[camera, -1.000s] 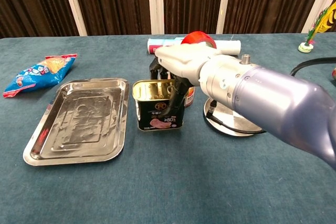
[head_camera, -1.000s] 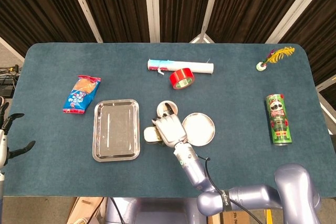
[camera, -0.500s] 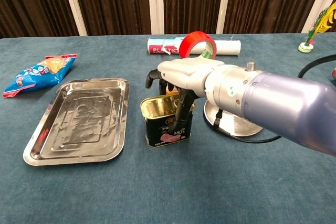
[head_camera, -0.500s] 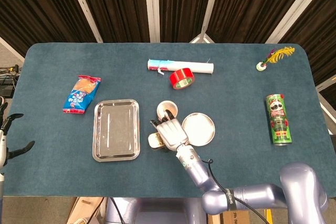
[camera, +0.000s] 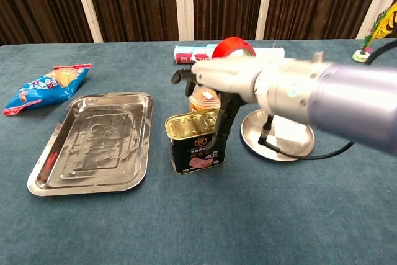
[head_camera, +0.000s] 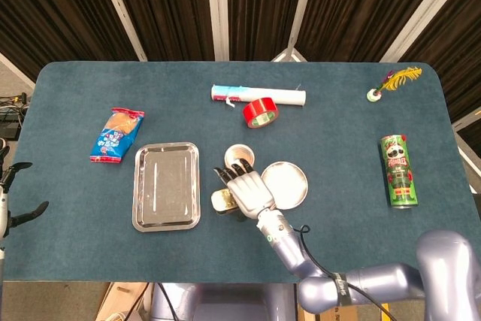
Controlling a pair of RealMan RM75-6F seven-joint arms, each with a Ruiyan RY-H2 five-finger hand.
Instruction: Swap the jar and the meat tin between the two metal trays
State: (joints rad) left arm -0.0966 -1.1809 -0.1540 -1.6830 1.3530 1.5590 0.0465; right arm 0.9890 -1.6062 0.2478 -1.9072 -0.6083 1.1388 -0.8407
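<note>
From the head view, the right hand (head_camera: 248, 189) hangs over the gap between the rectangular tray (head_camera: 166, 185) and the round tray (head_camera: 284, 184), fingers pointing away from the robot and draped over the meat tin (head_camera: 221, 201), which peeks out on the hand's left edge; the jar (head_camera: 240, 155) stands on the cloth just beyond the fingertips, on neither tray. The left hand (head_camera: 13, 195) sits far off at the table's left edge, fingers spread and holding nothing, so the right one is clearly nearer. Down in the chest view, the right hand (camera: 218, 85) has its fingers (camera: 218, 130) running down the tin's right side; whether they clamp it or only touch it, I cannot tell. The meat tin (camera: 195, 140) stands upright on the table, black label, gold top, about as near the rectangular tray (camera: 93, 141) as the round tray (camera: 278, 138), the jar (camera: 204, 98) close behind it.
</note>
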